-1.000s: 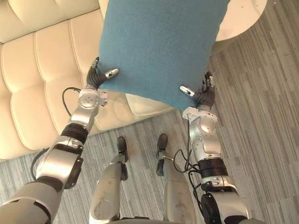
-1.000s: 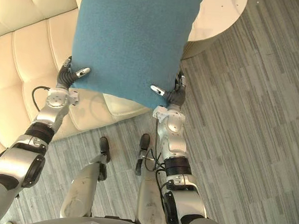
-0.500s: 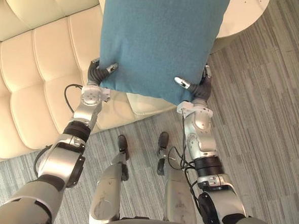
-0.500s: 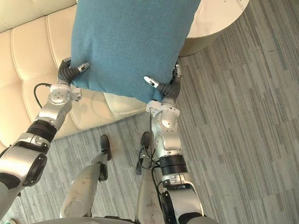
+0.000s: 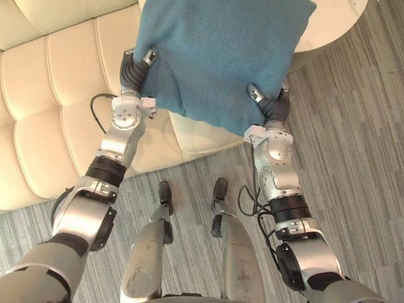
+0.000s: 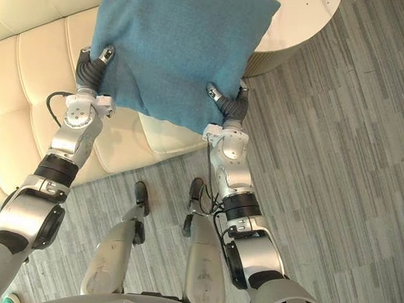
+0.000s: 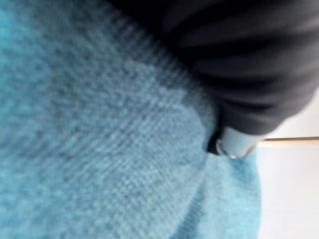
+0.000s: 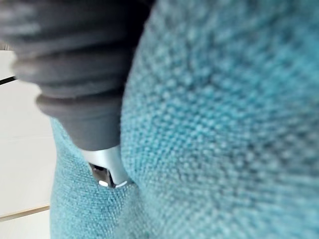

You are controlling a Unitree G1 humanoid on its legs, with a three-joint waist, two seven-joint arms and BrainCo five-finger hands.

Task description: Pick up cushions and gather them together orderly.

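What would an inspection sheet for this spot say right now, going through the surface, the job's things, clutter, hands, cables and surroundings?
Surface: cream tufted sofa on the robot's left; grey striped floor.
Job's things: one blue cushion, held up in the air over the sofa's front edge, tilted.
Clutter: nothing seen.
Hands: left hand and right hand each pinch a lower corner of the blue cushion, thumbs on its near face.
Cables: black ones on both robot arms, looping near the left wrist and along the right forearm.
Surroundings: round pale table behind the cushion; a cream padded piece below it, cannot tell whether it is another cushion.
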